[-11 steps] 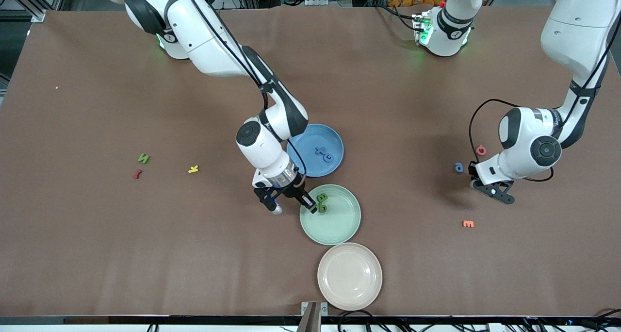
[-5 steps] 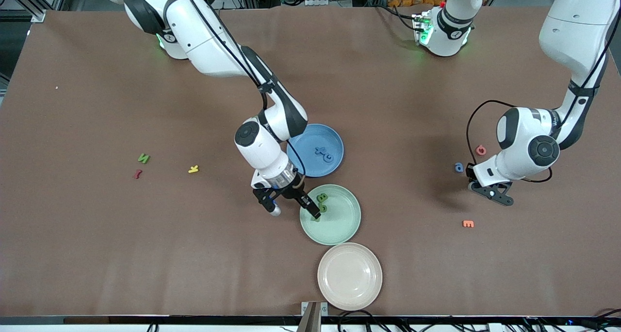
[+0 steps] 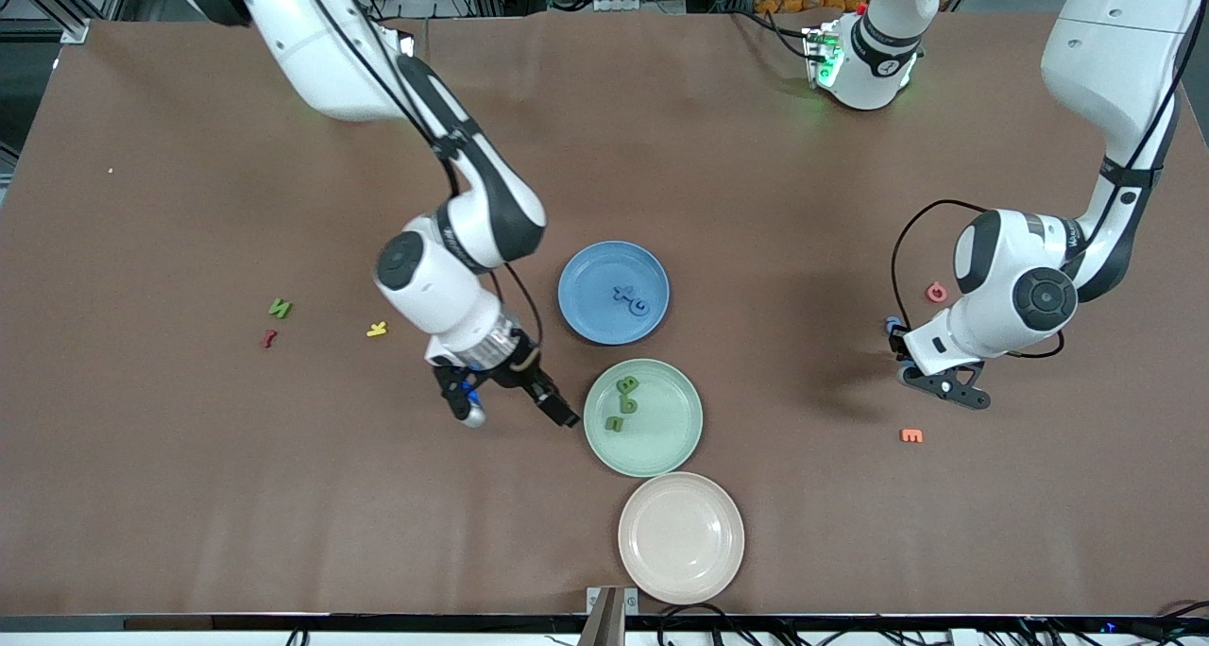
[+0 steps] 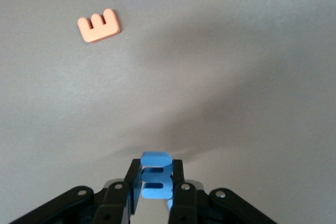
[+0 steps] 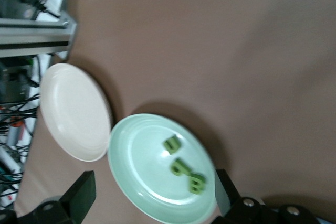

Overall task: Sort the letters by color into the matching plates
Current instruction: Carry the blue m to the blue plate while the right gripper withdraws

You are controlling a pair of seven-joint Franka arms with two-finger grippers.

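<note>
Three green letters (image 3: pixel 621 401) lie in the mint green plate (image 3: pixel 672 435), and two blue letters (image 3: pixel 630 298) lie in the blue plate (image 3: pixel 586 287), which sits just beside the green one, farther from the front camera. One more green letter (image 3: pixel 280 308) lies on the bare bench (image 3: pixel 189 457) toward the right arm's end, near a red letter (image 3: pixel 269 338) and a yellow letter (image 3: pixel 377 328). The right gripper (image 3: pixel 518 412) hangs over the bench just beside the green plate's rim, its jaws spread wide and holding nothing. The left gripper (image 4: pixel 155 192) is toward the left arm's end of the bench, its jaws clenched on a blue letter (image 4: pixel 156 178) that stands upright between them. An orange letter (image 3: pixel 911 434) lies on the bench near it, nearer to the front camera, and a red ring-shaped letter (image 3: pixel 935 293) lies farther from the camera. The beige plate (image 3: pixel 680 536) sits just beside the green plate, nearest the front camera, with nothing in it.
</note>
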